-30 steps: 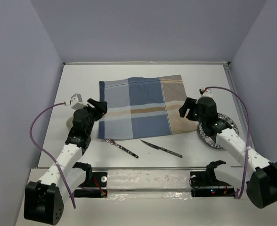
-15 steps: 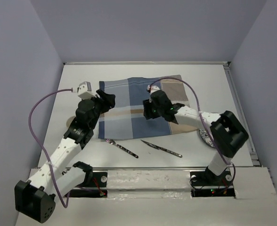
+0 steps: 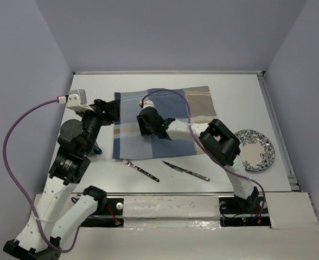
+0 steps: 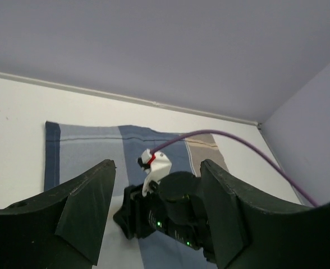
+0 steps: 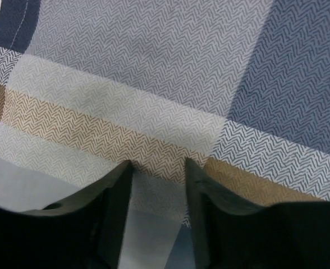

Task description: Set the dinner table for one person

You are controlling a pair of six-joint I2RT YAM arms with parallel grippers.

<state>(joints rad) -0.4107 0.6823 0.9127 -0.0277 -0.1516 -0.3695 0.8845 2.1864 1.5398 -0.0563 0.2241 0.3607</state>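
Observation:
The white dinner table carries a blue-and-tan placemat at its middle back. A patterned plate lies on the table to the right of the mat. A fork and a knife lie in front of the mat. My right gripper reaches far left over the mat's left half. It is open, with its fingertips low over the tan stripe. My left gripper is open and empty, raised at the mat's left edge. It faces the right gripper.
Grey walls enclose the table on three sides. The right arm's forearm and elbow stretch across the mat's right half. A purple cable loops over the mat. A small dark object shows under the left arm by the mat's left corner.
The right arm has swung left from the plate across the placemat to its left half. The left arm has risen and drawn back left, its gripper staying at the mat's left edge.

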